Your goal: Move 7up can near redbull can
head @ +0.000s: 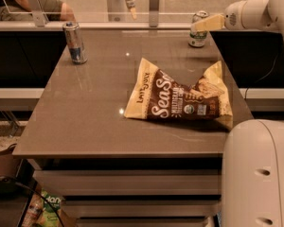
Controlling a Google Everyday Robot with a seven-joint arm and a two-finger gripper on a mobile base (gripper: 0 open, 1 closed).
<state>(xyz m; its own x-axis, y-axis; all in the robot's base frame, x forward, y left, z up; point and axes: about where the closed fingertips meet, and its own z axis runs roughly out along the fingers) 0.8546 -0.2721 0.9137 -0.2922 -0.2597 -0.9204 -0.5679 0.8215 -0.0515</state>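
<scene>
The 7up can (197,36), short with a white and green label and a silver top, stands upright at the table's far right corner. The redbull can (75,42), tall, slim, silver and blue, stands upright at the far left of the table, far from the 7up can. My gripper (202,24) reaches in from the right on a white arm and sits at the upper part of the 7up can, partly covering it.
A brown and cream chip bag (180,96) lies on the grey table (85,112) at centre right, between the front edge and the 7up can. A glass rail with posts (154,4) runs along the far edge. My white arm (258,174) fills the bottom right.
</scene>
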